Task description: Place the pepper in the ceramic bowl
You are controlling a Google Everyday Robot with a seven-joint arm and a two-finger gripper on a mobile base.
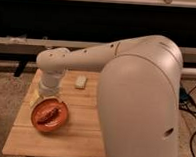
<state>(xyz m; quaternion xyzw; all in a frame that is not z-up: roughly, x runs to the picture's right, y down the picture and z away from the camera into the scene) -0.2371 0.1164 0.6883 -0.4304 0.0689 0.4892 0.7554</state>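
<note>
The orange ceramic bowl sits on the left part of the wooden table. The dark red-brown pepper lies inside the bowl, across its middle. My gripper hangs from the white arm well above the bowl's far rim, apart from the pepper. The big white arm segment fills the right half of the view and hides the table's right side.
A small pale block lies on the table behind the bowl. A yellowish item peeks out left of the gripper. Cables lie on the carpet at right. A dark low shelf runs along the back.
</note>
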